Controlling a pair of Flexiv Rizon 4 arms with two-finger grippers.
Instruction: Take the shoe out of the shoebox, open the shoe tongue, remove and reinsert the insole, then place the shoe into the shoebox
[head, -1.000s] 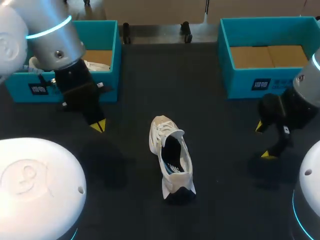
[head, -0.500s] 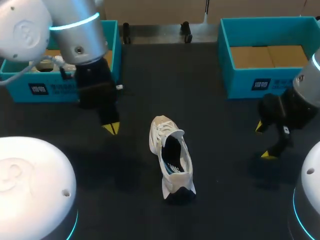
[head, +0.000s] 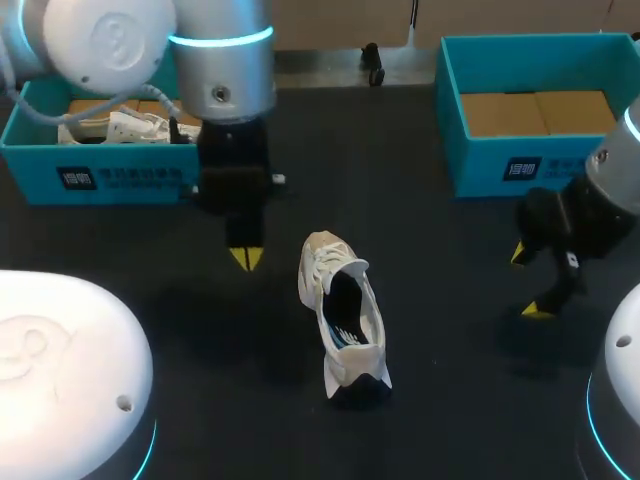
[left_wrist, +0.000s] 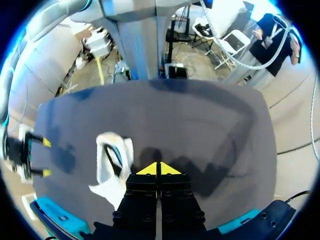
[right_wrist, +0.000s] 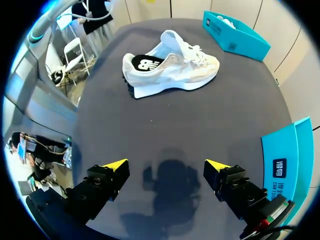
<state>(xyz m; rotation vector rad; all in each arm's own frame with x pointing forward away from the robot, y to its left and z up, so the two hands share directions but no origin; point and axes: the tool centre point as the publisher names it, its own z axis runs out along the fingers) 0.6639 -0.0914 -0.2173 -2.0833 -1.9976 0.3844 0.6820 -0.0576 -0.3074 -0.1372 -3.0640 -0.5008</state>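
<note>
White fabric shoe (head: 342, 318), mid-desk, looks light and soft; grip its stiffer heel. Left gripper (head: 246, 258) pressed together, right gripper (head: 527, 283) spread.

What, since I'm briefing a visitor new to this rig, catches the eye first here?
A white shoe standing on its sole in the middle of the dark table draws the eye first. The left gripper, yellow tips shut, hangs just beside its toe, while the right gripper sits open off to the right. At the back, the left shoebox holds a second shoe and the right shoebox only cardboard.
</note>
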